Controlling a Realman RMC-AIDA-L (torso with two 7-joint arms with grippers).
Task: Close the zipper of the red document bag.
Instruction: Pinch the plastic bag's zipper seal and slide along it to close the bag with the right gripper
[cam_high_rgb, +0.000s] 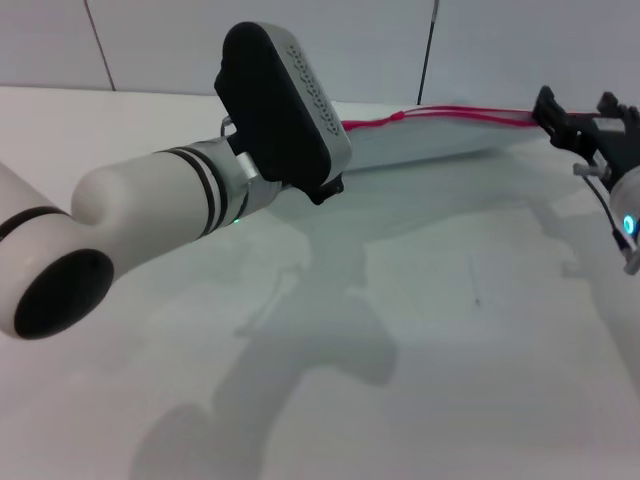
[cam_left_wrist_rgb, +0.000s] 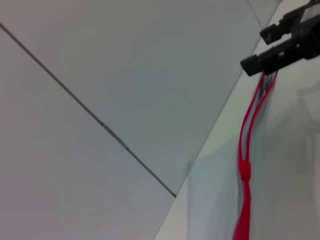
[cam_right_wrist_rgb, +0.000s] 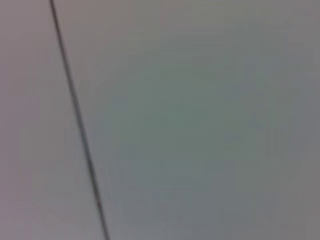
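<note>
Head view: the red document bag (cam_high_rgb: 430, 140) is held up above the white tabletop (cam_high_rgb: 450, 340), its zipper (cam_high_rgb: 450, 114) along the far edge. The right gripper (cam_high_rgb: 556, 116) has its jaws open at the zipper's right end. The left gripper (cam_high_rgb: 325, 185) is at the bag's left end; its jaw state cannot be told. Left wrist view: the slider (cam_left_wrist_rgb: 244, 170) sits partway along, the two red tracks apart beyond it. Bag contents cannot be told. Right wrist view: only wall
</note>
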